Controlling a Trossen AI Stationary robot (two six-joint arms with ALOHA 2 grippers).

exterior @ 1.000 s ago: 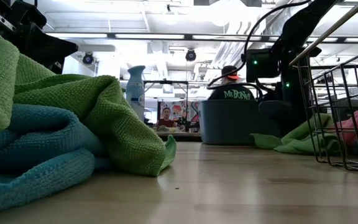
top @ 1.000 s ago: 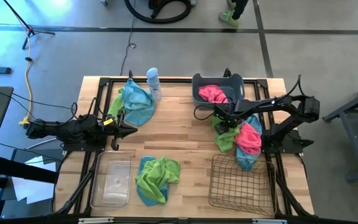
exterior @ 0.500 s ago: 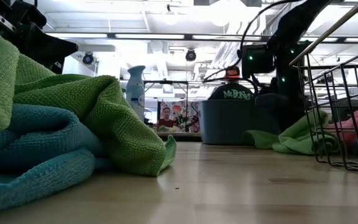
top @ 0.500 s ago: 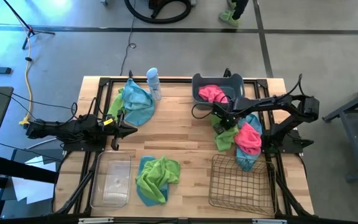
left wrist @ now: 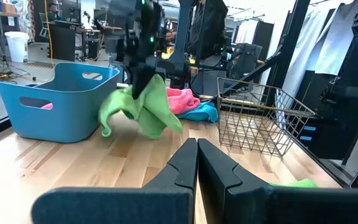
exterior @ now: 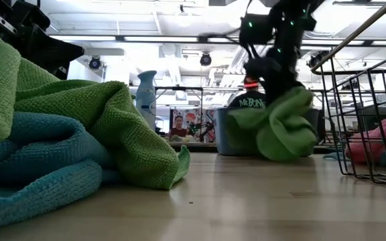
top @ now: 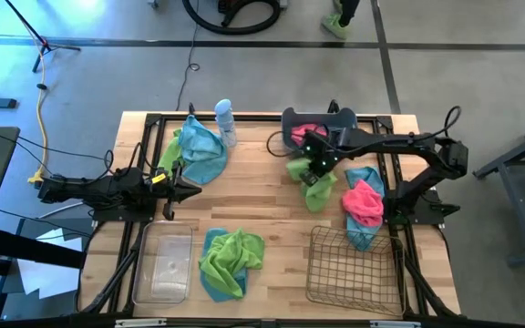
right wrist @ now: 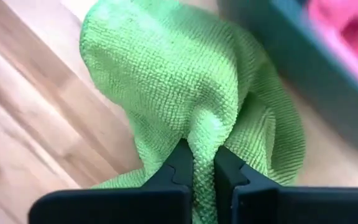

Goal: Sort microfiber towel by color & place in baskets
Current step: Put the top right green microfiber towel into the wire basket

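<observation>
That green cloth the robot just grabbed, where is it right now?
In the high view the green cloth hangs from the right gripper, jaws shut on it, above the table beside the blue tub, with a pink cloth nearby.

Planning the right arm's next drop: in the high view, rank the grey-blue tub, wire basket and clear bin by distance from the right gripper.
From the right gripper, shut on a green towel:
1. Grey-blue tub: beside it, at the table's far edge.
2. Wire basket: near edge, right side.
3. Clear bin: near edge, left side, across the table.
</observation>
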